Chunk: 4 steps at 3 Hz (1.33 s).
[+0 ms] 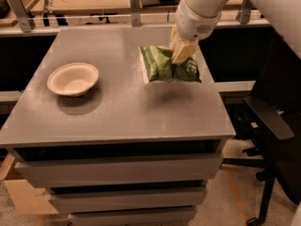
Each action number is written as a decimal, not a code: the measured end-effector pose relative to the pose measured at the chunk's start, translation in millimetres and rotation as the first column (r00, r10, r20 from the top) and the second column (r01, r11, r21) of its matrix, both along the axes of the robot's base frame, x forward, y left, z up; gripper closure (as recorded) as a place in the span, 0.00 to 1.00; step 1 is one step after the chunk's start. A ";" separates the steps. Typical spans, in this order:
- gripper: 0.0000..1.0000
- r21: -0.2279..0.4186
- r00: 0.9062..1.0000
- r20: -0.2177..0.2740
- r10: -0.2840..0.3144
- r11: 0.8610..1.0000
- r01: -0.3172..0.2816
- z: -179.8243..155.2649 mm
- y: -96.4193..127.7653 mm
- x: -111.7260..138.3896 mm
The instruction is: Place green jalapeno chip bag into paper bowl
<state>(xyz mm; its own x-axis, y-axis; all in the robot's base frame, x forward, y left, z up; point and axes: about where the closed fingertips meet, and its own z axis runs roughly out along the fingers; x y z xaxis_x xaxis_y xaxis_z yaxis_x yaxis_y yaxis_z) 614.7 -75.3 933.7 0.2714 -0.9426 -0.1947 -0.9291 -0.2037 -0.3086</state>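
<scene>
The green jalapeno chip bag (164, 66) hangs in the air above the right part of the grey table (117, 102), with its shadow on the tabletop below it. My gripper (182, 52) is shut on the bag's upper right part and holds it up. The paper bowl (73, 78) is off-white and round. It sits empty on the left part of the table, well to the left of the bag.
The table has drawers below its front edge. A black office chair (265, 126) stands to the right of the table. A workbench with metal posts (135, 4) runs behind the table's far edge.
</scene>
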 end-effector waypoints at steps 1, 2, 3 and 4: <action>1.00 0.000 1.000 0.001 0.001 1.000 -0.001 -0.8 1.5 1.0; 1.00 0.000 1.000 0.001 0.001 1.000 -0.001 -0.8 1.5 1.0; 1.00 -0.009 0.997 0.029 0.065 0.998 -0.065 10.5 23.4 10.6; 1.00 -0.043 0.975 0.095 0.199 0.980 -0.196 40.9 66.1 16.4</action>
<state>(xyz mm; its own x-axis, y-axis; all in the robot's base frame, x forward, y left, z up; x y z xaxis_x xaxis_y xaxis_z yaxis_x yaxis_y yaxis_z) 631.1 -9.2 974.6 0.4690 -0.8740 -0.1272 -0.8350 -0.3919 -0.3863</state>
